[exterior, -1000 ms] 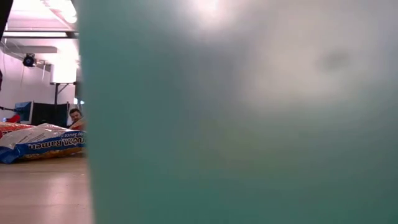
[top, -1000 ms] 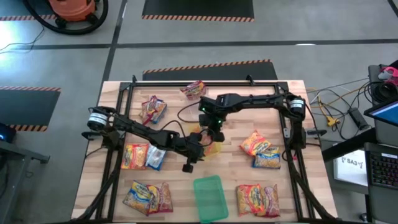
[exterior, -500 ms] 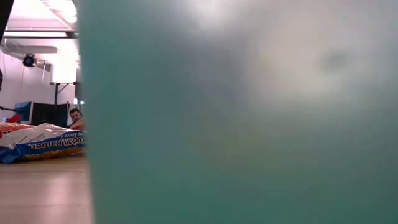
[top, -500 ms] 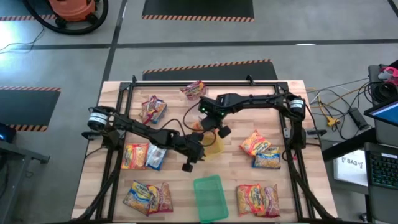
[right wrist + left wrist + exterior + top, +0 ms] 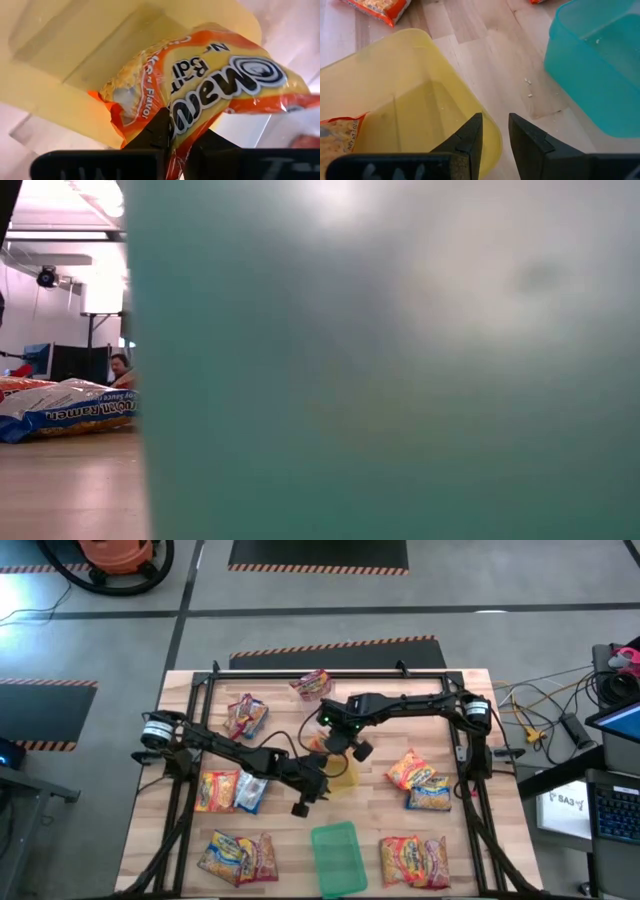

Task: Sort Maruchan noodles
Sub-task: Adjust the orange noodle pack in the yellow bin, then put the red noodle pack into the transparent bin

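Observation:
The yellow tray (image 5: 348, 776) stands on the table's middle; in the left wrist view an orange noodle packet (image 5: 335, 140) lies inside the yellow tray (image 5: 405, 95). My left gripper (image 5: 323, 776) (image 5: 495, 120) is shut on its near-left corner. My right gripper (image 5: 332, 745) (image 5: 175, 122) hangs over the tray's far side, shut on an orange Maruchan packet (image 5: 317, 740) (image 5: 200, 75). Other packets lie about the table: (image 5: 312, 684), (image 5: 245, 716), (image 5: 218, 790), (image 5: 238, 856), (image 5: 408, 770), (image 5: 415, 860). My left gripper has the yellow tray's rim (image 5: 492, 142) at a rounded corner between its fingers, one finger (image 5: 470, 137) inside the tray and one outside. The fingers slant down from the table's left. The tray sits flat on the table. My right gripper pinches the orange packet by one edge (image 5: 172, 112) between its two fingers, pointing steeply down. The packet is clear of the table and stands out past the fingertips, above the yellow tray (image 5: 65, 55), with its printed face in view.
A green tray (image 5: 335, 856) stands near the front edge and fills nearly all of the low view (image 5: 400, 380). A blue-and-white packet (image 5: 70, 410) shows beside it there. A black frame (image 5: 330, 673) rims the table. In the room beyond, a person (image 5: 121, 366) shows.
My right gripper has rolled about its own axis while staying over the yellow tray, and the orange packet has turned with it. My left gripper has kept its place on the tray.

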### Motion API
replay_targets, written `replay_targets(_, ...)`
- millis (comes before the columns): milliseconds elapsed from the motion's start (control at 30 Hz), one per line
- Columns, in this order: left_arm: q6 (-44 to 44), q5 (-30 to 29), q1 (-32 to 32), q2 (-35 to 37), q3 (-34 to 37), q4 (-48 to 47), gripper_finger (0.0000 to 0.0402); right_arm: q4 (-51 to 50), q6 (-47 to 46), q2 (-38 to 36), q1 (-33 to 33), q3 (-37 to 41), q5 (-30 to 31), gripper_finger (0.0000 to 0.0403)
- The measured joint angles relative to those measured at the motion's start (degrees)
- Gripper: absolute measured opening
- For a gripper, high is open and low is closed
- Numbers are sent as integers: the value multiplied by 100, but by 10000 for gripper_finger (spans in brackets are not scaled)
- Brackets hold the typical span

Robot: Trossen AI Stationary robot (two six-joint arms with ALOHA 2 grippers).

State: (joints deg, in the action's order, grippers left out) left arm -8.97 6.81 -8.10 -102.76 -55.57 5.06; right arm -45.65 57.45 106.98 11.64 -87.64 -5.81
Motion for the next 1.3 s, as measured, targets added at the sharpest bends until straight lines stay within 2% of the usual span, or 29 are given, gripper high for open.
replay_targets(400, 90, 0, 0, 0, 0, 2, 76, 194, -238, -37, 0, 0, 39, 88)
replay_targets(600, 92, -2, 0, 0, 0, -3, 75, 267, -291, -303, 0, 0, 615, 111)
replay_targets(733, 92, -2, 0, -2, 0, -4, 75, 262, -786, -608, -8, 0, 1068, 112)
replay_targets(833, 92, -2, -2, -2, 0, -4, 75, 209, -1627, -868, -31, 0, 1023, 109)
replay_targets(933, 105, -2, -12, -2, 0, -3, 75, -69, -2741, -1064, -66, -1, 772, 103)
replay_targets(1033, 109, -10, -41, -2, 0, 11, 75, -577, -3605, -1190, -66, -1, -234, 93)
replay_targets(1133, 94, -32, -76, 4, 9, 176, 75, -933, -3889, -1199, -175, 43, -1325, 83)
replay_targets(1200, 40, -147, -100, 55, 9, 191, 76, -979, -3995, -1162, -364, 55, -1458, 80)
replay_targets(1300, 3, -173, -177, 236, 11, 161, 76, -1042, -4036, -1112, -659, 76, -1239, 80)
